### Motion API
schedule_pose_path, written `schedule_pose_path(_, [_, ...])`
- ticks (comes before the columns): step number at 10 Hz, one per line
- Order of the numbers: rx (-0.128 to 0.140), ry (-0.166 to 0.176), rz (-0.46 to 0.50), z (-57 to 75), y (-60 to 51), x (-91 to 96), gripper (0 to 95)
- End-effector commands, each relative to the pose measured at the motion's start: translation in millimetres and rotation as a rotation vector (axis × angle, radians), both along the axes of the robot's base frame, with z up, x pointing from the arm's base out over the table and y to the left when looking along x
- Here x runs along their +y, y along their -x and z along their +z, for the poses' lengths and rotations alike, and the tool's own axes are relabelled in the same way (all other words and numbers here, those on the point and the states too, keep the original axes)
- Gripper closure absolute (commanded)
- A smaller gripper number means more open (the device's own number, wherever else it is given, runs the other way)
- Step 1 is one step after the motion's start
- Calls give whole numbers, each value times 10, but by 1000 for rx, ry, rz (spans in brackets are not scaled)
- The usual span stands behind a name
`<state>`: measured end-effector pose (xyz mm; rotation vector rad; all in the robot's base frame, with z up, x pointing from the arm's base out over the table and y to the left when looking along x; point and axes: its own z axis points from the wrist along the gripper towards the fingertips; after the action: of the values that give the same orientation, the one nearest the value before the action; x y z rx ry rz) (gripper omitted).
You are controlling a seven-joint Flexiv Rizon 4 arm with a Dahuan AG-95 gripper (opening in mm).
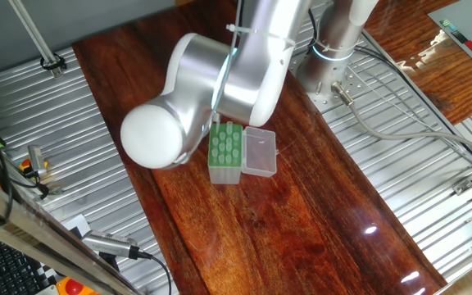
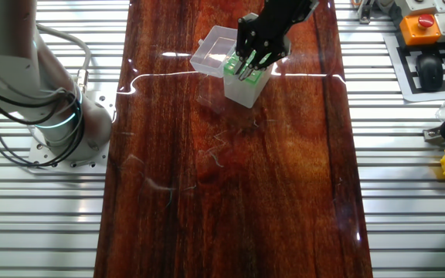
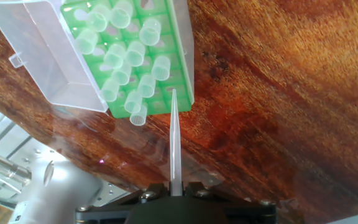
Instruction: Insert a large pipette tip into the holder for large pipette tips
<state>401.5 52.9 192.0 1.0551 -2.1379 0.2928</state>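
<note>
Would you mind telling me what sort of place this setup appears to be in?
Probably a robotics lab bench: a wooden tabletop on slotted aluminium framing, the claw holding a pipette tip over a green tip holder, with an emergency-stop button nearby.

Arm (image 1: 244, 74) bent low, jaws pinched shut (fingers (image 2: 247, 66) downward)

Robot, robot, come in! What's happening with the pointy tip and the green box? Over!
Gripper shut on large pipette tip. Tip points down over the near edge of the green holder, not yet in a hole. Lid open, nothing blocking.
</note>
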Motion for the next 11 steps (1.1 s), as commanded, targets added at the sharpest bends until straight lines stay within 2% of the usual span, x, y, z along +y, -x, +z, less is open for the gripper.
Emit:
schedule_pose_path(1, [-6, 10, -5, -10, 5, 0, 760])
schedule_pose_path(2, [-10, 12, -10, -10, 5, 0, 570])
schedule_pose_path(4, [-15, 8, -15, -9, 5, 0, 570])
schedule_pose_path(6, [-32, -9, -26, 14, 16, -19, 570])
schedule_pose_path(7, [-66, -51, -56, 62, 43, -67, 570])
schedule_pose_path(8, [-93, -78, -64, 89, 62, -105, 570])
schedule_pose_path(11, [-144, -136, -67, 171, 124, -210, 570])
